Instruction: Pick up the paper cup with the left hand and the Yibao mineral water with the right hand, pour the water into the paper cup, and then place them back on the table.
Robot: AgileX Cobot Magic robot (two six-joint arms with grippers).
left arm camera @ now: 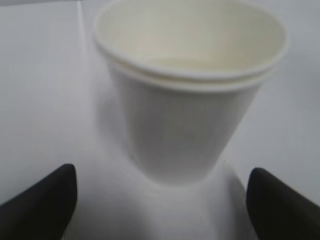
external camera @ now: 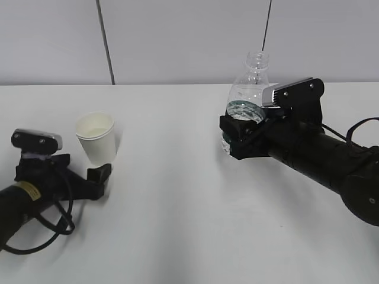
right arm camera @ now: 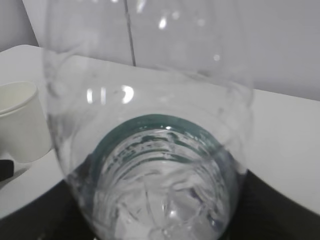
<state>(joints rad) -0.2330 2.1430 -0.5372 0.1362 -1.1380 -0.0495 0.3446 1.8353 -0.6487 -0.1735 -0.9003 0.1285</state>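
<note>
Black cabled arms reach in from both near corners of our wide white counter (external camera: 177,195), each at its own thing.

On the left, our yellow-labelled left gripper (external camera: 89,177) stands apart around the small white tapered paper cup (external camera: 96,138), having let go and now backing away. On the right, our right gripper (external camera: 240,139) looks clamped on the clear ribbed, green-labelled, capless bottle (external camera: 249,94), upright, though we cannot tell whether it is lifted. We judge that squeezing the thin cup could buckle or tip it, and that tilting the open bottle early would spill water.

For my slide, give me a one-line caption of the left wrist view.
Open left gripper faces an upright white paper cup standing on the white table, fingers already drawing back from it.
</note>
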